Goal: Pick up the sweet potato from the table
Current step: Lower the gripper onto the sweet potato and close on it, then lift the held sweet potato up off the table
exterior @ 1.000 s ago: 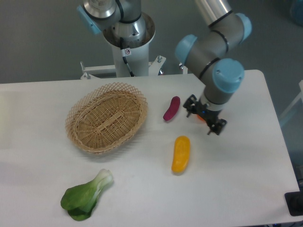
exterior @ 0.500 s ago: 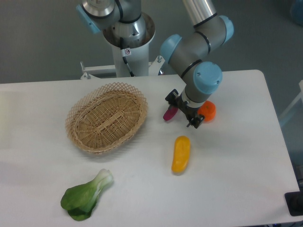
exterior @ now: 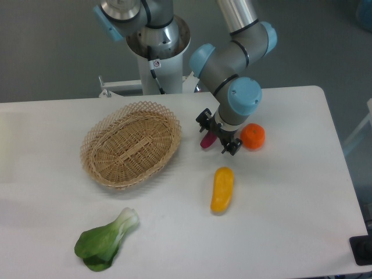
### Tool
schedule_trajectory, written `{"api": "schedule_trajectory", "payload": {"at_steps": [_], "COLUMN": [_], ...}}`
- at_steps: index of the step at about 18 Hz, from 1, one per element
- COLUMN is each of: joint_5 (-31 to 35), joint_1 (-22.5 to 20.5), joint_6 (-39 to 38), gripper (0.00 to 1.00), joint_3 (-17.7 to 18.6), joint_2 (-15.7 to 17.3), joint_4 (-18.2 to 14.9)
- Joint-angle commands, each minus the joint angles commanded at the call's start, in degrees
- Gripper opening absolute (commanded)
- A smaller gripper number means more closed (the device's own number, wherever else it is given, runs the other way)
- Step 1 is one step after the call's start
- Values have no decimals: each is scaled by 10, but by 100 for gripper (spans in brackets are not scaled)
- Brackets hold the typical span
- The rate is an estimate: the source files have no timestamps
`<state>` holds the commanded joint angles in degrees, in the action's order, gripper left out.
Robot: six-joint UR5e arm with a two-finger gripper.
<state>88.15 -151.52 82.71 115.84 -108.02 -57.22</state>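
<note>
Four loose items and a basket share the large white matte table (exterior: 290, 232). Nearest the camera lies a leafy green bok choy (exterior: 104, 241), well apart from everything else. Farther back, a yellow-orange oblong vegetable (exterior: 222, 189) lies lengthwise toward the arm. Beyond it is the slim purple-magenta sweet potato (exterior: 205, 141), on the table between the oval woven wicker basket (exterior: 131, 151) and a round orange fruit (exterior: 252, 136); only its near end shows, the rest hidden under the wrist. The black two-finger gripper (exterior: 218, 138) hangs right over it with its fingers spread, one to each side, apparently lined up to close across the tuber's narrow width. Contact cannot be told from this view.

Room is tight: the basket rim sits just beside on one side and the orange fruit near the other, so a straight descent and lift looks safest. The table's far edge and the robot's pedestal lie behind.
</note>
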Motion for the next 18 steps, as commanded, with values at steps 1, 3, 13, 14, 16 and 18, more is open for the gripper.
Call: {"api": "schedule_trajectory", "payload": {"at_steps": [1, 3, 13, 14, 16, 18], "joint_5": [0, 0, 1, 1, 1, 1], "joint_1": [0, 0, -1, -1, -2, -2], "joint_6": [0, -1, -30, -30, -30, -29], "gripper": [100, 87, 19, 19, 19, 19], "joint_3": [1, 1, -15, -18, -25, -46], "joint_2": [0, 0, 7, 8, 14, 15], "joint_4": [0, -1, -2, -1, -4, -5]}}
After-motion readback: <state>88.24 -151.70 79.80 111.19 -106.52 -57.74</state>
